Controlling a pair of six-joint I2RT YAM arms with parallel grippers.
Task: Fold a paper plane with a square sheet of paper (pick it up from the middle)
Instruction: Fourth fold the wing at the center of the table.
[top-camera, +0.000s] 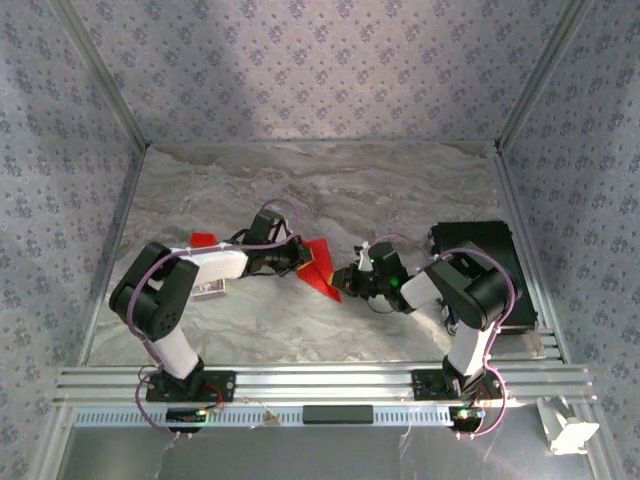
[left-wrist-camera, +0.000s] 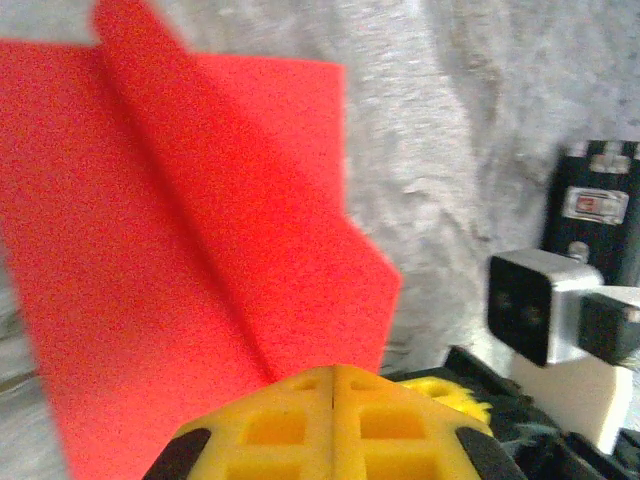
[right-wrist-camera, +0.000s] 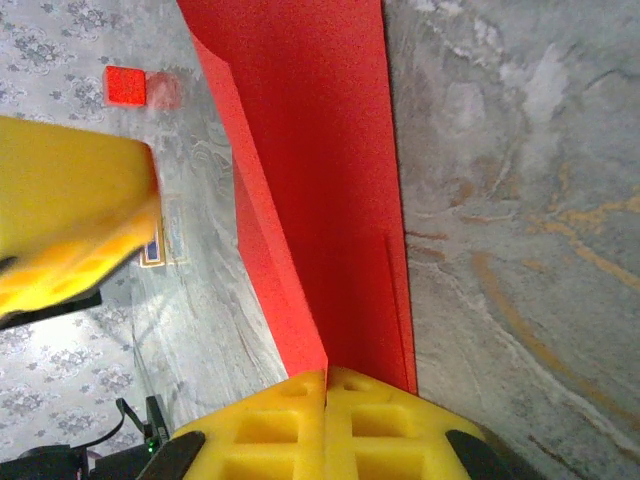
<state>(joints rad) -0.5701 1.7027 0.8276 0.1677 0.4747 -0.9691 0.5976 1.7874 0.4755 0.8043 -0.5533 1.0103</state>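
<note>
Both arms reach in toward the middle of the grey marbled surface (top-camera: 330, 180), and the two claws meet at the folded red paper (top-camera: 320, 252), which sits just left of centre in the overhead view. Left claw (top-camera: 303, 262) is at the paper's left side and right claw (top-camera: 343, 283) is at its lower right corner. In the left wrist view we see the yellow fingers (left-wrist-camera: 290, 425) pressed flat together at the bottom of the frame. The paper fans out above them toward the upper left, with a raised crease running diagonally from the top edge down to the fingertips, but we read this claw as empty, moving above the paper. In the right wrist view the fingers (right-wrist-camera: 380, 430) are likewise pressed together. The paper rises from the seam between them as a long doubled strip to the top of the frame, one layer standing off the other, so this claw is pinching it. Also on the surface are a small red piece (top-camera: 204, 240) to the upper left of the paper, a small printed card (top-camera: 210, 290) beside the left forearm, and a black box (top-camera: 480, 250) at the right edge.
</note>
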